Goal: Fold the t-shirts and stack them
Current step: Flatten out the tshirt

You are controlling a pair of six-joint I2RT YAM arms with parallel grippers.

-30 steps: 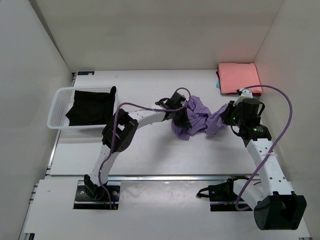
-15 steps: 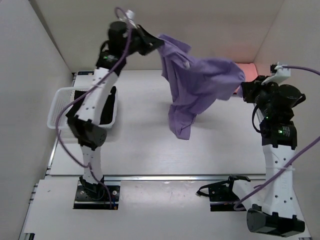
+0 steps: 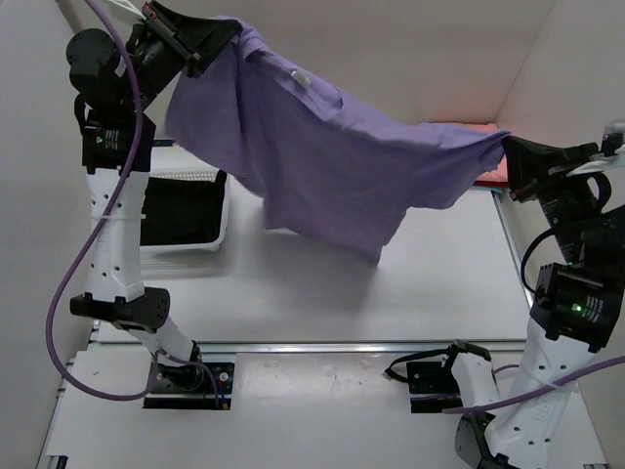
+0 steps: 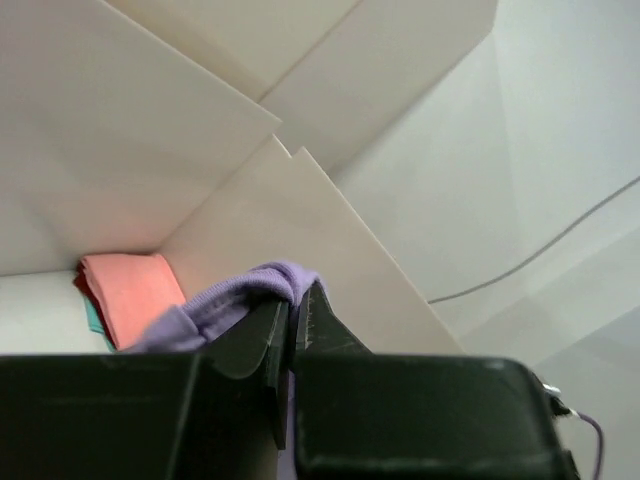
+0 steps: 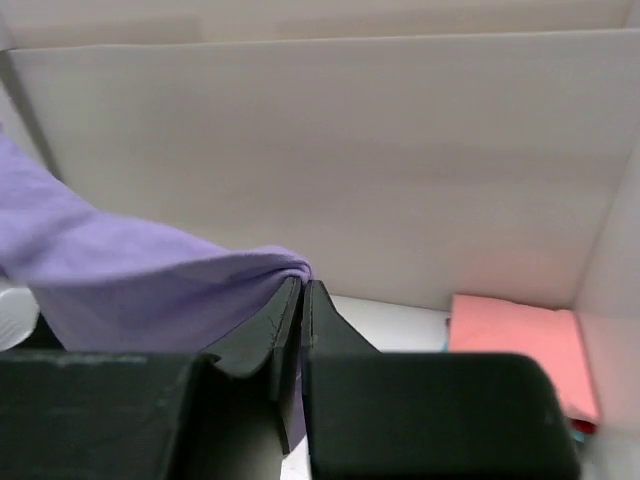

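Above the table (image 3: pixel 322 293), held a purple shirt (image 3: pixel 332 166) spread wide in the air, strung from one set of fingers to the other and sagging between them. Far below the left fingers, saw a white basket (image 3: pixel 176 249) with a black shirt (image 3: pixel 181 205) inside. Just beyond the right fingers, saw a folded pink shirt (image 5: pixel 510 340). Clamped the left gripper (image 3: pixel 227 31) tight on one edge of the purple cloth, up high; clamped the right gripper (image 3: pixel 508 161) tight on the opposite edge, lower.
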